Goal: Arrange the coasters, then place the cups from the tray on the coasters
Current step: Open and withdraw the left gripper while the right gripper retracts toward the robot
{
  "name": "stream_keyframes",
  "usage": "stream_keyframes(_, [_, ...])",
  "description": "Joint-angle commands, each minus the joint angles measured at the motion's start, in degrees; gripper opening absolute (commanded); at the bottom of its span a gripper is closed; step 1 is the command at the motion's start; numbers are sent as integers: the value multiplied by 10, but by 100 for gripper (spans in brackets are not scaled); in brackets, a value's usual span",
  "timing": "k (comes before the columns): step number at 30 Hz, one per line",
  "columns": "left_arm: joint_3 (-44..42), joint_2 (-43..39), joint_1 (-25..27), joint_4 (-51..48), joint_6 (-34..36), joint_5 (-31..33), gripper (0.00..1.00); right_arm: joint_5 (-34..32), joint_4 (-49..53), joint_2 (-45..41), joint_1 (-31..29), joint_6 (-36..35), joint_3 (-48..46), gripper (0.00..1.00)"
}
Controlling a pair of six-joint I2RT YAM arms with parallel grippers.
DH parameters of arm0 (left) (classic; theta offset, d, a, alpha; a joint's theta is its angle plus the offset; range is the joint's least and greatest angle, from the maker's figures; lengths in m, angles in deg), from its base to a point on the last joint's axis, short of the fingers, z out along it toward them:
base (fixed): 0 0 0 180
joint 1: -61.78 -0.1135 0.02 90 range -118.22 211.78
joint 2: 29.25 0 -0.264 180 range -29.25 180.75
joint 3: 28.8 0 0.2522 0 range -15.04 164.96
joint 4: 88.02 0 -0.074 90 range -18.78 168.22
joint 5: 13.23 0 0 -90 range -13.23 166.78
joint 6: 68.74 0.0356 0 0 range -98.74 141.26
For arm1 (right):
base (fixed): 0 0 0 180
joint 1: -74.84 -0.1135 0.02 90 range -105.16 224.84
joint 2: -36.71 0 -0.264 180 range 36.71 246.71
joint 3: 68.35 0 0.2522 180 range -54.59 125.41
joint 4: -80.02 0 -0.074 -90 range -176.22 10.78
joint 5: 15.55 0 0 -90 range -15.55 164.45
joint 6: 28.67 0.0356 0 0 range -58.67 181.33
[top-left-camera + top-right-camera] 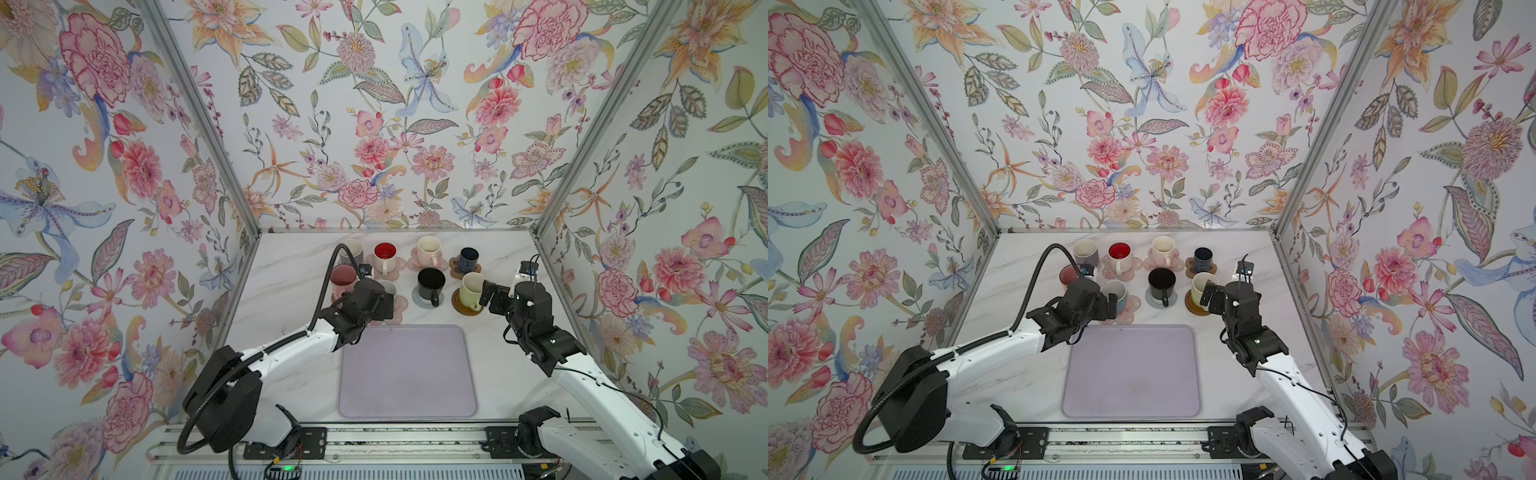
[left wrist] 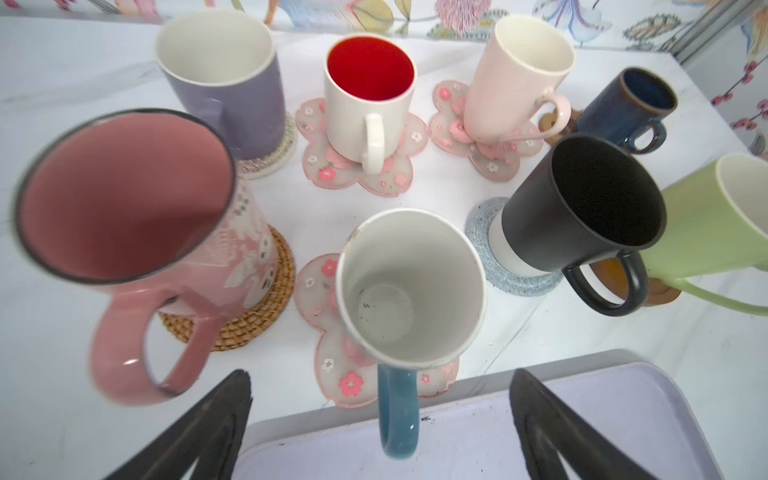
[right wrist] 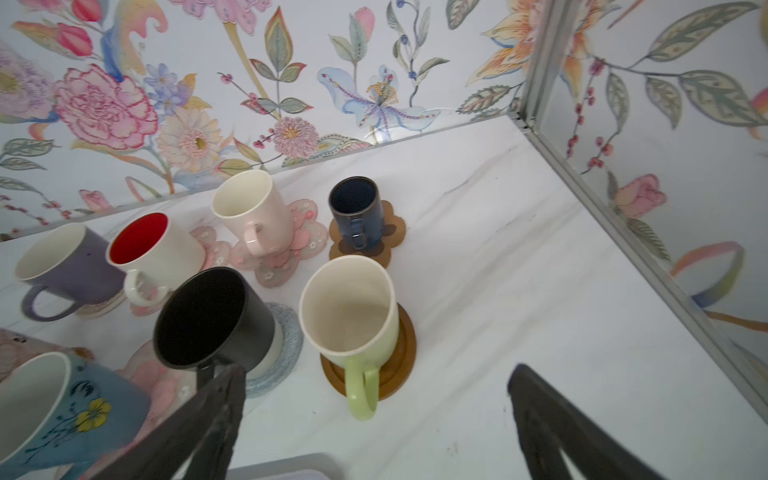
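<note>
Evidently, the left fingers (image 2: pixel 237 399) and right fingers (image 3: pixel 216 407) were held wide apart, nothing gripped (the tray (image 1: pixel 407 374) was cleared), since all cups (image 1: pixel 431 283) were seated on coasters (image 1: pixel 416 301).

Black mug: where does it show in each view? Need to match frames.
Top view: black mug, near row, left of light green mug.
Top view: black mug, same place.
Left wrist: black mug between blue mug and light green mug.
Right wrist: black mug, same neighbours.
Shared landmark: grey knitted coaster beneath it.
</note>
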Motion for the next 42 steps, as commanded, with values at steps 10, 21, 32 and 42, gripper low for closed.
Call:
stream_keyframes(10, [-222, -291, -5, 140, 77, 203, 99, -137, -487, 98, 47, -148, -264, 99])
stream_keyframes(21, [-284, -393, -5, 115, 75, 235, 99, -48, -644, 265, 125, -168, -227, 99])
stream_keyframes(32, [-291, -415, -5, 101, 67, 251, 99, 38, -774, 381, 192, -145, -236, 99])
stream_keyframes(42, [-303, -420, -6, 95, 48, 257, 99, 34, -710, 377, 203, -128, -206, 99])
